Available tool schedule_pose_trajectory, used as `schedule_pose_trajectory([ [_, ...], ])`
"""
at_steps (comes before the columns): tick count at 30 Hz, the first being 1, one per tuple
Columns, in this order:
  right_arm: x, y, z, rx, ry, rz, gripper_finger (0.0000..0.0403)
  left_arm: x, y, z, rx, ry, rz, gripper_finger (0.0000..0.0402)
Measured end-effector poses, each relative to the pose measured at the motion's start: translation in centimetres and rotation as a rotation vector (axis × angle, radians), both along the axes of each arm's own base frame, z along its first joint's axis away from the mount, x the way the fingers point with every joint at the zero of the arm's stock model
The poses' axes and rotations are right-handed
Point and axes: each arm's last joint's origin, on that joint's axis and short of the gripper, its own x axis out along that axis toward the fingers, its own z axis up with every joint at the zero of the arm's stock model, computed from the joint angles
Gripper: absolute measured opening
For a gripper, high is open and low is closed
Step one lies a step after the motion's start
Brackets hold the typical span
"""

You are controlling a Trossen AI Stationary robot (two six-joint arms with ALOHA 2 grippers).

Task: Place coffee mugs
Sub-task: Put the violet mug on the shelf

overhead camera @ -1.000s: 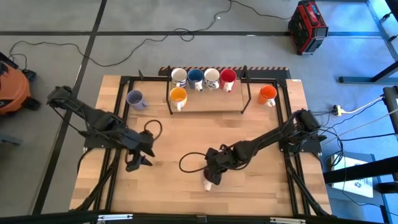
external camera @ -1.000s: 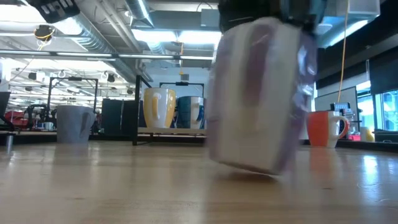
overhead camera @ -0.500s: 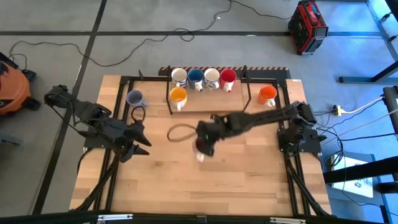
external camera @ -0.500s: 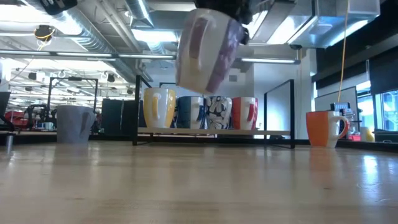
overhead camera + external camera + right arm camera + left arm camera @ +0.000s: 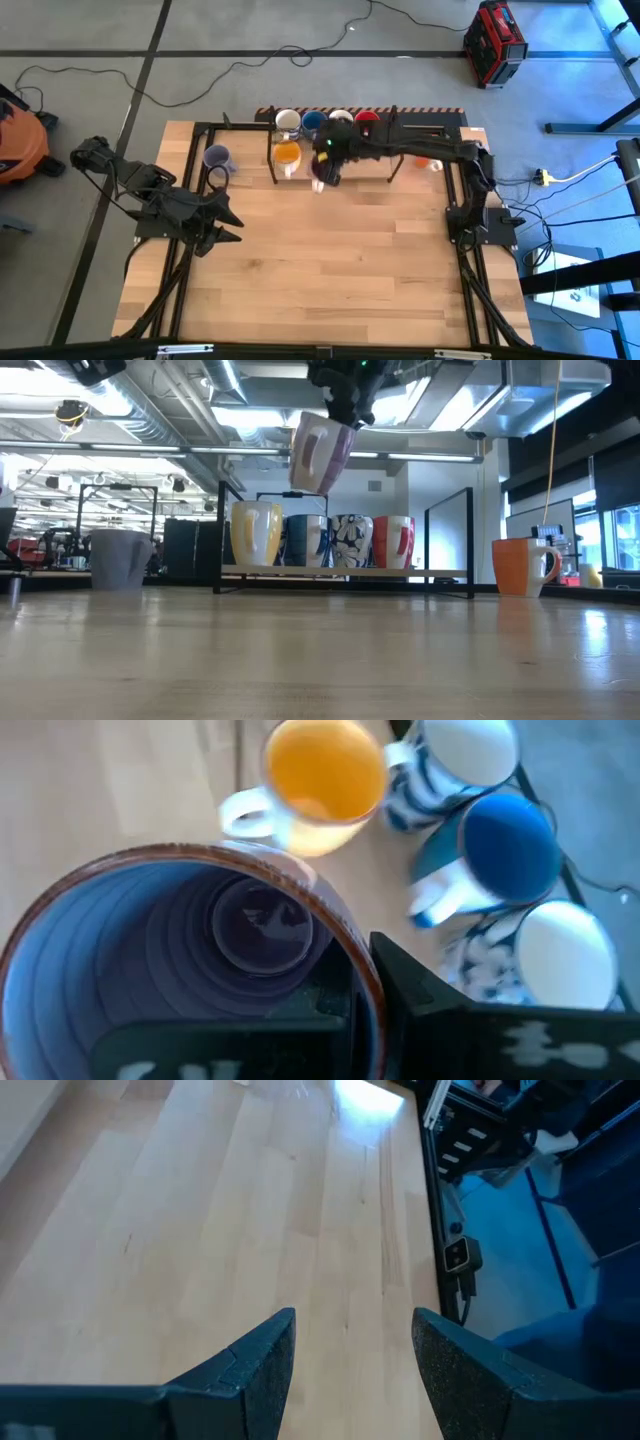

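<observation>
Hanging in the air above the rack, the purple mug (image 5: 320, 452) is clamped at its rim by the right gripper (image 5: 327, 152), whose fingers are pressed together on the mug's wall. The mug sits directly under the gripper, tilted, its handle showing in the low view. In the right wrist view, one dark finger (image 5: 440, 1010) lies outside the rim and the mug's ringed blue-purple inside fills the near part of the picture.

The low view shows the mug held clear above the row of mugs on the low black rack (image 5: 345, 571): a yellow mug (image 5: 256, 534), a blue mug (image 5: 306, 539), a patterned white mug (image 5: 351, 540) and a red mug (image 5: 395, 541). An orange mug (image 5: 523, 566) stands apart on the table beside the rack, and a grey mug (image 5: 119, 558) stands apart at the other side.

The high view shows what the low view cannot: the right arm reaches across the rack, and the held mug lies just beside the yellow mug's place at the rack's near edge. The right wrist view looks down into the yellow, blue and white mugs.

The left gripper (image 5: 350, 1355) waits over the bare table (image 5: 250, 1230) at the left side, its fingers apart and empty.
</observation>
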Motion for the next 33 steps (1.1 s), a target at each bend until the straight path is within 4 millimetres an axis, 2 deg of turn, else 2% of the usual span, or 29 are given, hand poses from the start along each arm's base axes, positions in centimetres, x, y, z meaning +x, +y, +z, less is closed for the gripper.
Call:
schedule_pose_trajectory([
  [7, 1.7, -4.6, -0.6, 0.030, 0.061, -0.017, 0.0004, 0.0, 0.0, 0.0, 0.004, 0.000, 0.007, 0.0196],
  [14, 2.1, -8.0, -3.0, 0.064, 0.152, -0.061, 0.0003, 0.0, 0.1, 0.0, 0.015, -0.006, 0.026, 0.0196],
  [19, 3.0, -8.5, -4.9, 0.080, 0.180, -0.056, 0.0004, 0.0, 0.1, 0.0, 0.015, -0.006, 0.028, 0.0196],
  [33, 4.2, -9.6, -8.0, 0.076, 0.233, 0.004, 0.0006, 0.0, 0.1, 0.0, 0.019, -0.007, 0.028, 0.0196],
])
